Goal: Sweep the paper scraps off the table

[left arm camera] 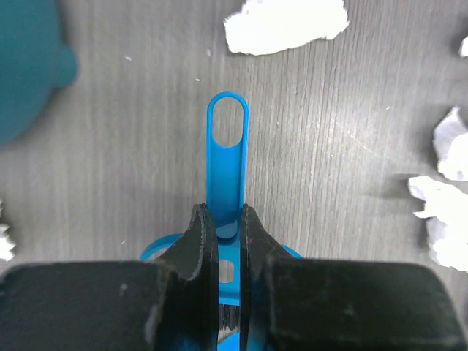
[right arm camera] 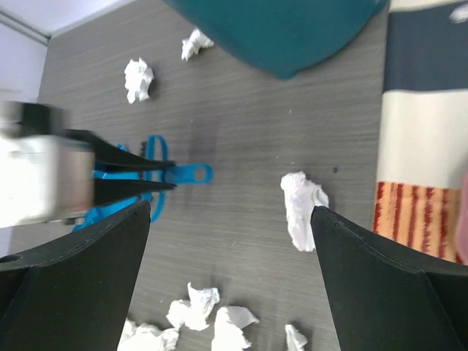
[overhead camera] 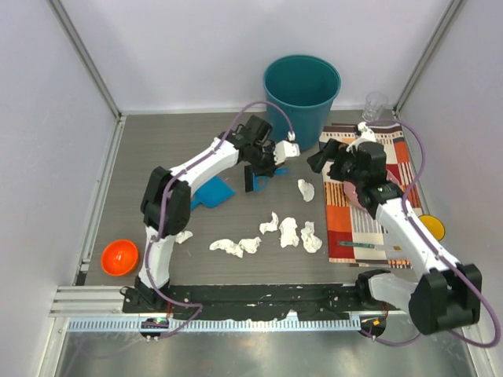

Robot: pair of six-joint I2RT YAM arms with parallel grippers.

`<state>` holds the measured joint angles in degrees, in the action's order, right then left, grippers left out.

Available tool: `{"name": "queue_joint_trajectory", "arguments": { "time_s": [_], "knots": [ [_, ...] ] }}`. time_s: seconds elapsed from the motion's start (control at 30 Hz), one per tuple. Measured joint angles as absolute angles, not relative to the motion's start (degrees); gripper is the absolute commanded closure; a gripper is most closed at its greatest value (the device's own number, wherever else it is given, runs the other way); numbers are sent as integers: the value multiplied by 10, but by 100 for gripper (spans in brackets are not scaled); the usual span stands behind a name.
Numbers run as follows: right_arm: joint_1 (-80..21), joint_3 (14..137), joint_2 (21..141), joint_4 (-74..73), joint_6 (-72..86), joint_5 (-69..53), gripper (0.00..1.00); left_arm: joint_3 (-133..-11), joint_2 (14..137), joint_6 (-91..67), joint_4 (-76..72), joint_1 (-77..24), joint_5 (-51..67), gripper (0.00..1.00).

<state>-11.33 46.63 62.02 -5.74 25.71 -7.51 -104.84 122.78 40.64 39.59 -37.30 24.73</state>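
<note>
Overhead, the paper scraps [overhead camera: 288,232] show as crumpled white wads on the table [overhead camera: 157,157]. Most lie in a loose row near the middle, between the two arms. One lies apart, just left of the striped placemat [overhead camera: 346,224], and another sits by the left arm's lower link.

Only that view takes in the whole layout: the teal bin [overhead camera: 302,82] at the far edge, an orange bowl [overhead camera: 119,257] at the near left corner, a blue pan [overhead camera: 212,192] lying flat beside the left arm, and the placemat along the right side.

The left wrist camera gives what the top view cannot. The left gripper [left arm camera: 223,219] has its fingers [left arm camera: 199,241] pressed in on a slim blue handle [left arm camera: 228,175], which ends in an oval loop and points away over bare wood grain. Scraps sit at that view's far and right edges, none touching the handle.

The right wrist camera sees the same grip from the side. It also shows the right gripper [right arm camera: 230,212] hovering above the table with its black fingers spread wide, holding nothing. One wad lies below the gap, toward the right finger and close to the placemat's edge.

Open table lies on the left and far left, and between the row of wads and the near edge.

The wads are wrinkled, irregular and bright white against the dark grey wood, and much smaller than the bin.
</note>
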Motion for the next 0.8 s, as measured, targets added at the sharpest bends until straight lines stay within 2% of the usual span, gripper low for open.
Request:
{"name": "queue_joint_trajectory", "arguments": {
  "time_s": [0.07, 0.13, 0.2, 0.33, 0.57, 0.8],
  "knots": [
    [-99, 474, 658, -55, 284, -117, 11, -1035, 1189, 389, 386, -369, 255, 100],
    [-86, 474, 684, -43, 309, -156, 22, -1025, 1158, 376, 379, -365, 263, 100],
    [-77, 476, 714, -14, 343, -210, 27, -1016, 1132, 364, 373, -361, 272, 100],
    [-86, 477, 774, 64, 411, -297, 26, -1003, 1112, 347, 362, -360, 288, 100],
    [-133, 476, 814, 147, 465, -349, 27, -999, 1113, 333, 363, -360, 305, 100],
    [-142, 511, 865, 166, 479, -352, 41, -1000, 1113, 331, 363, -360, 311, 100]
  ]
}}
